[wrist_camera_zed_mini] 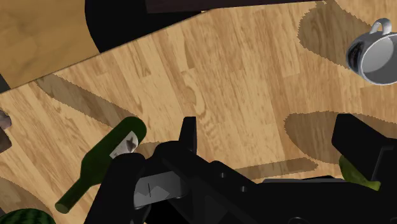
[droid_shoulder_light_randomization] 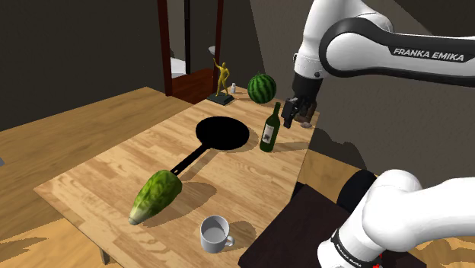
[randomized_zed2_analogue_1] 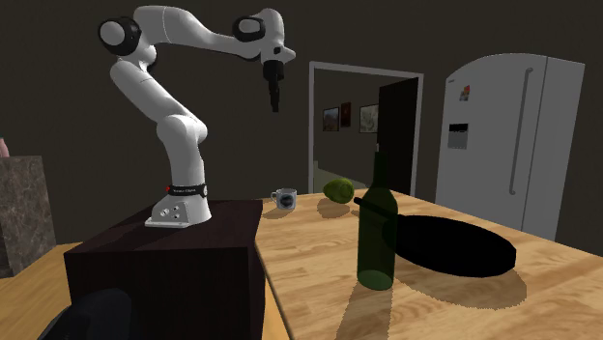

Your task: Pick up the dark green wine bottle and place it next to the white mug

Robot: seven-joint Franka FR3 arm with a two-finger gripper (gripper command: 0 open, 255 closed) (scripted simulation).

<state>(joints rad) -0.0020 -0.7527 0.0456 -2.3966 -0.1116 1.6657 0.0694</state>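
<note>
The dark green wine bottle (droid_shoulder_light_randomization: 269, 128) stands upright on the wooden table (droid_shoulder_light_randomization: 114, 171), just beside the black frying pan (droid_shoulder_light_randomization: 223, 133). It is also close up in the second exterior view (randomized_zed2_analogue_1: 376, 237) and off to one side of the fingers in the wrist view (wrist_camera_zed_mini: 105, 162). The white mug (droid_shoulder_light_randomization: 215, 233) sits near the table's front edge by the stand, and appears again (randomized_zed2_analogue_1: 284, 198) (wrist_camera_zed_mini: 372, 56). My gripper (droid_shoulder_light_randomization: 297, 114) hangs well above the table (randomized_zed2_analogue_1: 274, 95), apart from the bottle. It is open (wrist_camera_zed_mini: 273, 130) with nothing between its fingers.
A green squash-like vegetable (droid_shoulder_light_randomization: 156, 196) lies between the pan handle and the mug. A watermelon (droid_shoulder_light_randomization: 262, 87) and a yellow figurine (droid_shoulder_light_randomization: 221, 76) stand at the table's far end. The dark stand (randomized_zed2_analogue_1: 164, 256) borders the table. A white fridge (randomized_zed2_analogue_1: 512, 135) is behind.
</note>
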